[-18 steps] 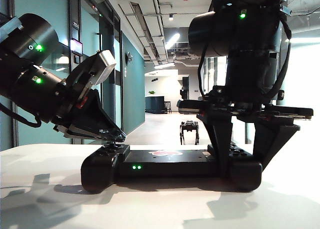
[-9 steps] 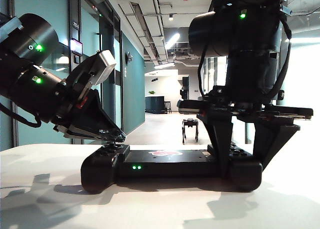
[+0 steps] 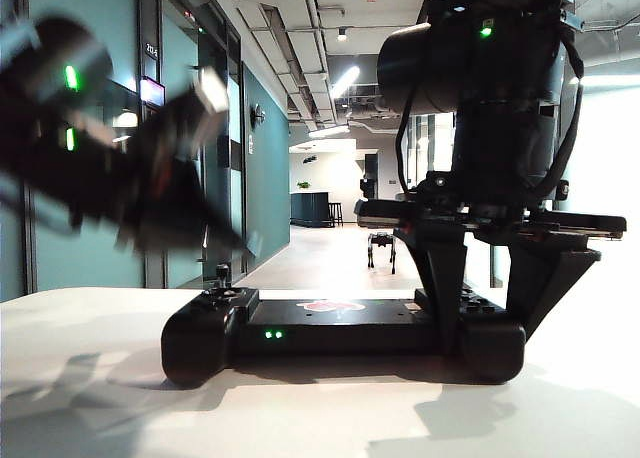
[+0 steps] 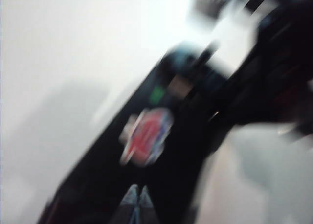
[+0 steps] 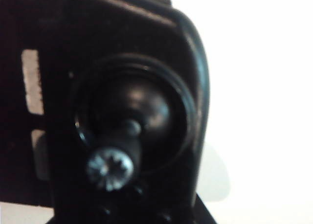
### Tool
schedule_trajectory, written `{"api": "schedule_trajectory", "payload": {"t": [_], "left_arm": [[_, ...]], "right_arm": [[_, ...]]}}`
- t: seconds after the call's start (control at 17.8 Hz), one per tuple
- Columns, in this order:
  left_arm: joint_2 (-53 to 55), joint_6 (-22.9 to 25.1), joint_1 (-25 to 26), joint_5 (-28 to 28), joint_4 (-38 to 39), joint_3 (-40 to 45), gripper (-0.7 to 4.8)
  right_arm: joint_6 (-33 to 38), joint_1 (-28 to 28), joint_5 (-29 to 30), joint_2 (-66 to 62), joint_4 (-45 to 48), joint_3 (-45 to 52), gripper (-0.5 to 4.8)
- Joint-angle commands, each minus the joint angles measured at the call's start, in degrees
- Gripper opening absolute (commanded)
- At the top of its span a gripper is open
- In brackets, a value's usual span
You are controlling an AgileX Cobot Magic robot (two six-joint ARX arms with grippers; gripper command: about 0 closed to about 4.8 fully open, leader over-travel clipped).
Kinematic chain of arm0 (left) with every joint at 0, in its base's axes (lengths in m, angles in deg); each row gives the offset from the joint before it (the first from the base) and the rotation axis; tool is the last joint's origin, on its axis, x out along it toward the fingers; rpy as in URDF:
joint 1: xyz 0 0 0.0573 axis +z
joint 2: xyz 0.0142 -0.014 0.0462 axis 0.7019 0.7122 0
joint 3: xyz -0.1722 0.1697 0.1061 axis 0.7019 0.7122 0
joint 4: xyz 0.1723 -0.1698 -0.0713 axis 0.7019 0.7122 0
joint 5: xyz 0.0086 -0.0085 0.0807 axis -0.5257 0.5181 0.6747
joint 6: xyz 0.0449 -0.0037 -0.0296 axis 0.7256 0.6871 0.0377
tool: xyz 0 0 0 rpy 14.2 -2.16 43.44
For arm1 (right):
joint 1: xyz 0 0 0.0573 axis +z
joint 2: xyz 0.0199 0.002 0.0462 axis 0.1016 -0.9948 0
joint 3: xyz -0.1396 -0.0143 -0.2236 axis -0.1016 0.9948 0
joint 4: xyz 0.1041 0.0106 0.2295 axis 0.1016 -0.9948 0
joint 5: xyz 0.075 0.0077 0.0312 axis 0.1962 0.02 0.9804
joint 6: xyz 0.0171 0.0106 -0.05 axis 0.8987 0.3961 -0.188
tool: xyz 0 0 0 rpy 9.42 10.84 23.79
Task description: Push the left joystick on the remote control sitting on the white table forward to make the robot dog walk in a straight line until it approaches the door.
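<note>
The black remote control (image 3: 340, 328) lies on the white table (image 3: 80, 378), two green lights on its front. Its left joystick (image 3: 222, 275) stands upright and free. My left gripper (image 3: 236, 245), motion-blurred, hangs above and to the left of that stick; in the left wrist view its tips (image 4: 138, 194) meet, shut on nothing, over the remote control (image 4: 98, 185). My right gripper (image 3: 488, 333) comes down over the remote's right end, a finger on each side, clamping it. The right wrist view shows that end (image 5: 186, 62) and the right thumbstick (image 5: 120, 155). The robot dog (image 3: 381, 248) stands far down the corridor.
The corridor behind the table runs away between a teal wall with doors (image 3: 215, 178) on the left and glass (image 3: 420, 158) on the right. A red sticker (image 3: 330, 306) marks the remote's middle bar. Which door the dog heads for I cannot tell.
My left gripper has lifted up and back off the left joystick, which now stands free. The robot dog has walked farther down the corridor. The right arm has not moved.
</note>
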Motion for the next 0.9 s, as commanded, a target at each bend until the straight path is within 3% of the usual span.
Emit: {"api": "schedule_trajectory", "payload": {"t": [0.06, 0.28, 0.39, 0.62, 0.68, 0.73, 0.9], "left_arm": [[-5.6, -4.3, 0.0, -0.7, -0.1, -1.7, -0.05], [-15.8, -13.1, 0.0, 7.1, 1.6, -2.4, -0.05], [-23.7, -17.3, 0.0, 15.0, 4.1, -2.5, -0.06], [-34.3, -18.5, 0.0, 26.3, 17.0, -6.3, -0.05], [-36.3, -18.4, 0.0, 28.8, 20.9, -8.0, -0.06], [-38.1, -18.4, 0.0, 30.1, 24.8, -10.1, -0.06], [-40.7, -16.8, 0.0, 30.1, 31.1, -14.1, -0.05]], "right_arm": [[-0.2, 0.0, 0.8, -0.3, -0.5, 0.3, 2.1], [-0.3, 0.0, 0.8, -0.3, 0.9, 0.3, 2.1], [-3.0, 0.0, 0.7, -0.3, 1.5, 0.3, 2.11], [-4.3, -0.1, 0.8, -0.3, 2.3, 0.3, 2.13], [-4.9, -0.1, 0.8, -0.3, 2.1, 0.3, 2.51], [-5.2, -0.1, 1.2, -0.3, 1.8, 0.3, 3.49], [-6.8, 0.0, 1.4, -0.2, -1.4, -1.6, 3.69]]}}
